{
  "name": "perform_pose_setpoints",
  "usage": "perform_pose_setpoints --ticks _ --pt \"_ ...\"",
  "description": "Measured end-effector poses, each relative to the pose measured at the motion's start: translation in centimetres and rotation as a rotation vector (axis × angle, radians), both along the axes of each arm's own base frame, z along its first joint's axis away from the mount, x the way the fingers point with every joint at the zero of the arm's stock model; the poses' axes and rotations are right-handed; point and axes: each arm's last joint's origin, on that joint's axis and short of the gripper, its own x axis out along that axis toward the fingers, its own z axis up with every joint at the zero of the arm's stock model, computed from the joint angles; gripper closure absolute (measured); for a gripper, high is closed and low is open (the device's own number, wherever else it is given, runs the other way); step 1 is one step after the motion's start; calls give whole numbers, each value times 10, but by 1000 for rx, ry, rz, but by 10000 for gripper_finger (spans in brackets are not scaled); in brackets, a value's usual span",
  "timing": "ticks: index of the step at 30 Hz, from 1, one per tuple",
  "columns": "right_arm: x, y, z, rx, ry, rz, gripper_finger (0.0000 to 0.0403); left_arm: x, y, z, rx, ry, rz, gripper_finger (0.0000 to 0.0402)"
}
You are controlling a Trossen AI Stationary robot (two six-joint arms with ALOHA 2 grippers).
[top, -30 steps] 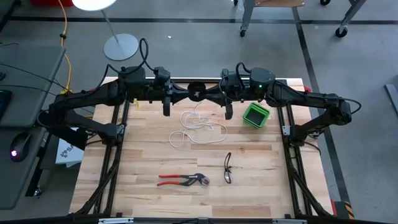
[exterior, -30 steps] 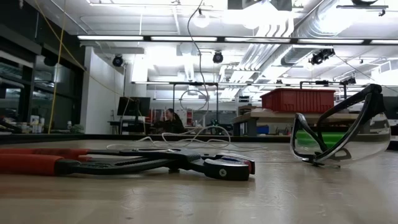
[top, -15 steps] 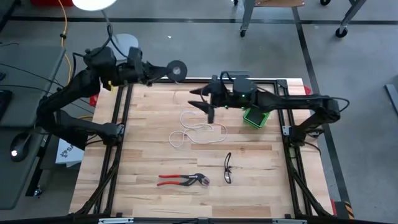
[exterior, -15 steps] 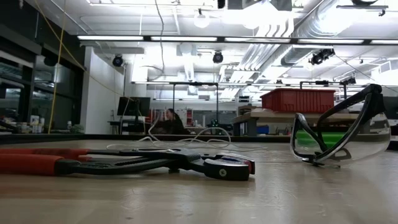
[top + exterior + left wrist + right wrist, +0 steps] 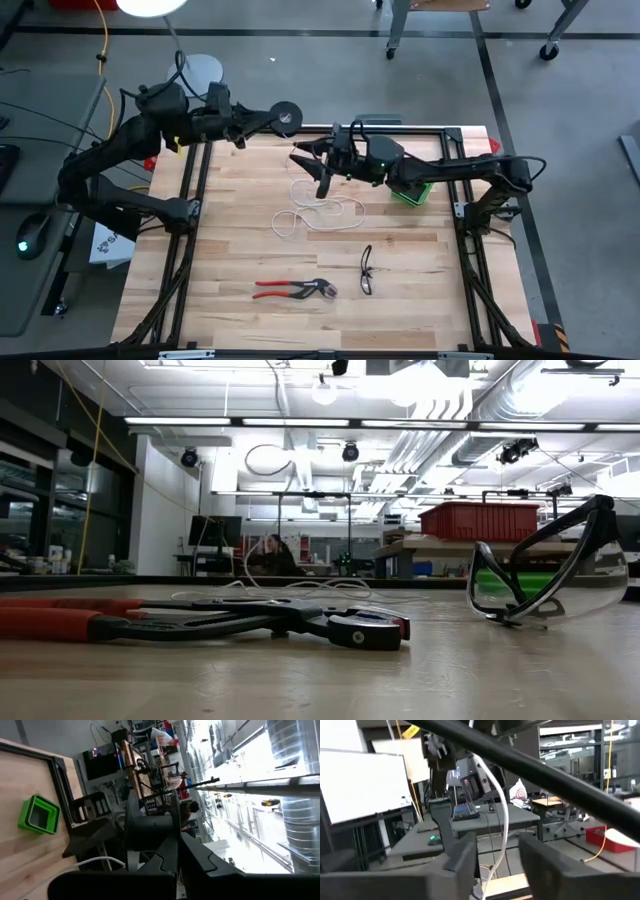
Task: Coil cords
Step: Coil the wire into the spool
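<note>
1. Table (image 5: 230, 240): light wood top, seen from above.
2. Left arm: comes in from 9 o'clock and reaches toward 12. Left gripper (image 5: 268, 120) sits above the far edge, fingers pressed together on the spool (image 5: 287, 114); the left wrist view shows the black spool (image 5: 150, 832) clamped between them.
3. Right arm: comes in from 3 o'clock and crosses toward the centre of the far half. Right gripper (image 5: 312, 168) hangs over the top of the cord pile, fingers spread. In the right wrist view the cord (image 5: 501, 820) runs through the gap between the fingers (image 5: 465, 860); no pinch visible.
4. Cord (image 5: 318, 208): thin, white, lying in loose loops just toward 12 o'clock of table centre. One strand rises toward the right gripper. In the low view a loop (image 5: 262, 460) hangs in the air above the table.
5. Green box (image 5: 408, 190): near the 2 o'clock side, partly under the right arm.
6. Pliers (image 5: 293, 290): red handles, at 6 o'clock of the cord pile, handles pointing to 9.
7. Safety glasses (image 5: 366, 270): just beside the pliers on the 3 o'clock side.
</note>
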Motion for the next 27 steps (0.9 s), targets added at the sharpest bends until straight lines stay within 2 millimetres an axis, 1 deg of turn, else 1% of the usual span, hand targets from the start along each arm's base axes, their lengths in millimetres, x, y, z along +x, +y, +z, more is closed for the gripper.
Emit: perform_pose_setpoints --ticks 1,3,4,5,10,16,19,22,27 --pt "0 0 0 -17 5 10 288 0 0 0 -4 1 0 401" --pt "0 1 -1 -20 17 52 356 0 0 -1 -23 10 -4 402" --pt "-1 2 -1 -17 24 78 379 -1 -1 -2 -34 16 -11 402" --pt "-2 3 0 -14 32 94 387 -2 -1 -3 -51 24 -22 402" --pt "-18 5 15 -23 56 144 400 -3 -7 -8 -133 66 -91 401" --pt "-51 9 40 -60 107 180 402 -2 -14 -9 -231 73 -220 401" --pt "-57 9 45 -98 109 159 402 3 -18 -11 -291 81 -302 401" --pt "-56 4 46 -110 88 137 402 19 -20 -13 -335 67 -361 401" --pt "-48 -1 45 -121 27 128 402 61 -20 -14 -333 -42 -481 401"
